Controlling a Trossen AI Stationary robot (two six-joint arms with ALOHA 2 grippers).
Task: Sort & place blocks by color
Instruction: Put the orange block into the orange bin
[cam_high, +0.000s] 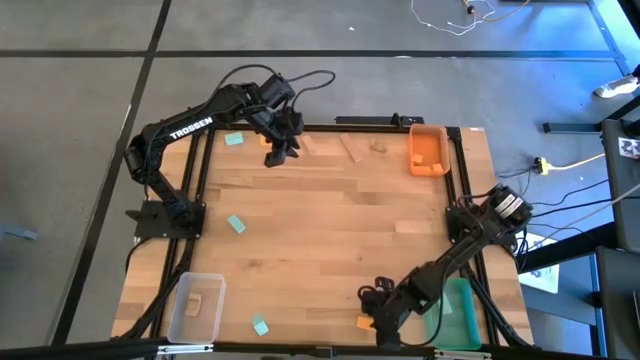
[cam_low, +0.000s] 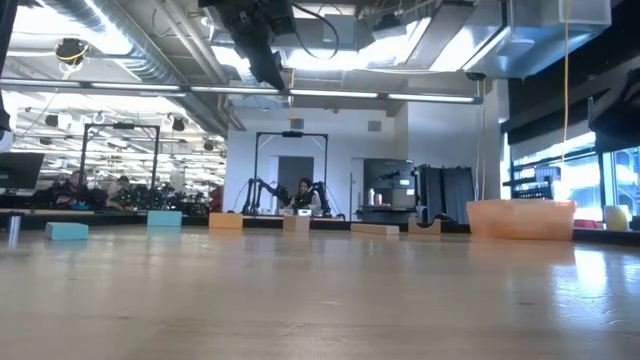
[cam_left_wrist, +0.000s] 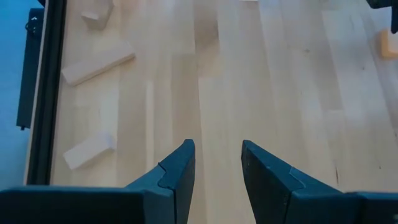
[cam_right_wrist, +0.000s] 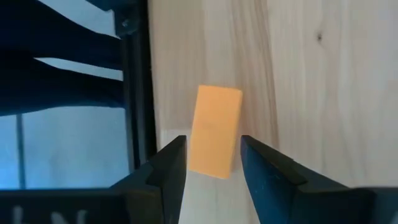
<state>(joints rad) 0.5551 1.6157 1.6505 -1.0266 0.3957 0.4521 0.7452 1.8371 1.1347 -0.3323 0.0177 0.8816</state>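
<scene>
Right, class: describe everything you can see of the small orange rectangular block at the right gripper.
The small orange rectangular block is flat, smooth and matte, like painted wood, with clean edges. It lies flat on the pale wooden table near its front edge, close to the black frame rail. The right gripper has its two dark fingers on either side of the block's near end; whether they touch it cannot be told. In the high view it shows just beside the gripper.
</scene>
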